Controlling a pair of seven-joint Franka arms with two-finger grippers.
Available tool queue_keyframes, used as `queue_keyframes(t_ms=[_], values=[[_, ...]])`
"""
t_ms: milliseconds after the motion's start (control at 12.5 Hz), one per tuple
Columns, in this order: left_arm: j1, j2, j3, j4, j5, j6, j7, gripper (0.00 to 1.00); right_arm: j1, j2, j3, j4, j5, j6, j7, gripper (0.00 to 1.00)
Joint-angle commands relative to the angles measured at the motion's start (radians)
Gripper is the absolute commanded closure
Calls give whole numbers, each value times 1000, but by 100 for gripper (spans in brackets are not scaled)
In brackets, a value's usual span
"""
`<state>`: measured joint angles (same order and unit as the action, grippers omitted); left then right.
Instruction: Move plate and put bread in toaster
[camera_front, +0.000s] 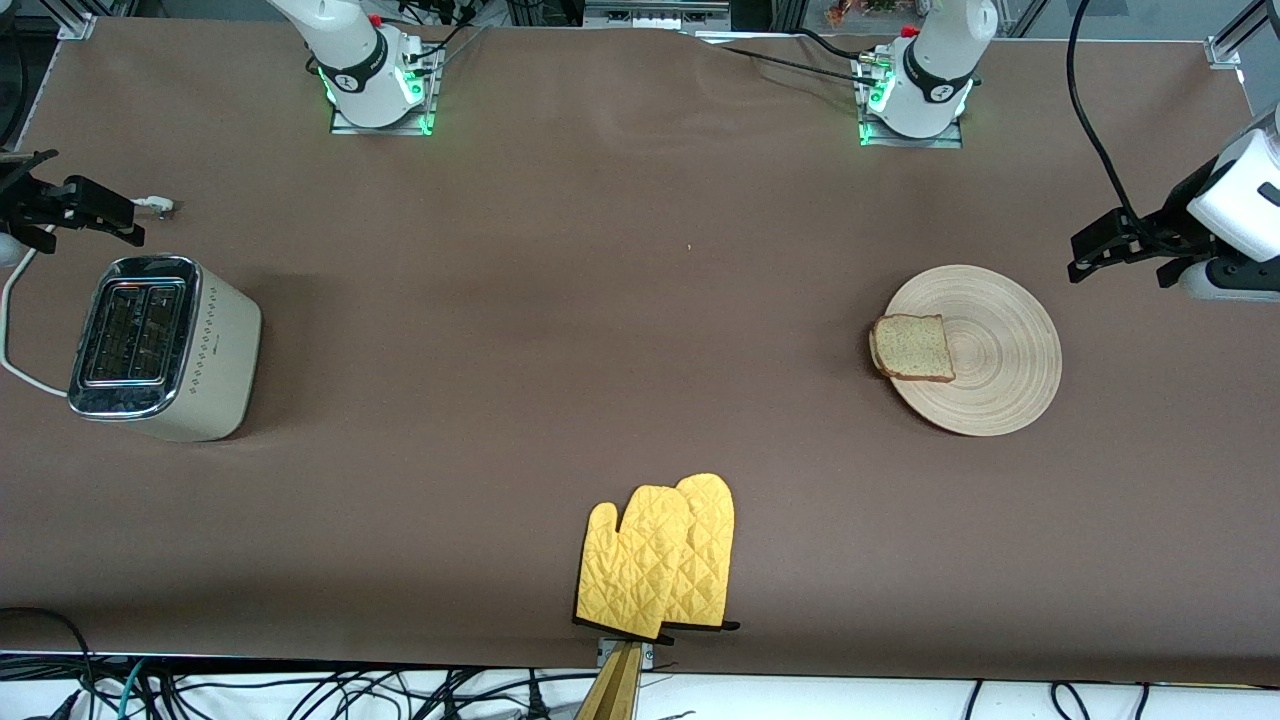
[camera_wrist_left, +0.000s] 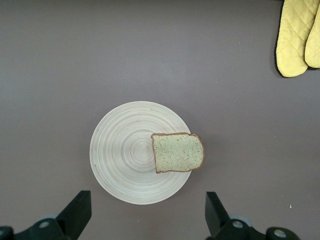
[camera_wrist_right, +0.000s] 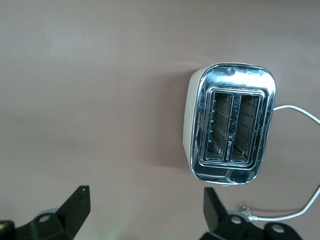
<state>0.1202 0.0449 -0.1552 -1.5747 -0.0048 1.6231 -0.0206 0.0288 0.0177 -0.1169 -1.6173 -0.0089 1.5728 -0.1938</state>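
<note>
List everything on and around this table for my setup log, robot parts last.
plate: one, pale wood, toward the left arm's end of the table.
bread: one slice, speckled brown, on the plate's edge that faces the table's middle.
toaster: one, cream with chrome top, slots empty, toward the right arm's end.
cord: one, white, beside the toaster.
oven mitts: two, yellow, overlapping, nearest the front camera.
table: one, brown cover.
left gripper: black, jaws open, near the plate.
right gripper: black, jaws open, near the toaster.
</note>
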Motion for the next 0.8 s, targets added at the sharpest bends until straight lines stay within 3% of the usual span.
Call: queue_keyframes(t_ms=[0, 720], values=[[4, -7, 0, 4, -17, -11, -1, 0, -3, -8, 3, -4, -6, -5, -1, 0], [15, -8, 8, 4, -20, -54, -5, 0, -3, -8, 3, -4, -5, -5, -3, 0]])
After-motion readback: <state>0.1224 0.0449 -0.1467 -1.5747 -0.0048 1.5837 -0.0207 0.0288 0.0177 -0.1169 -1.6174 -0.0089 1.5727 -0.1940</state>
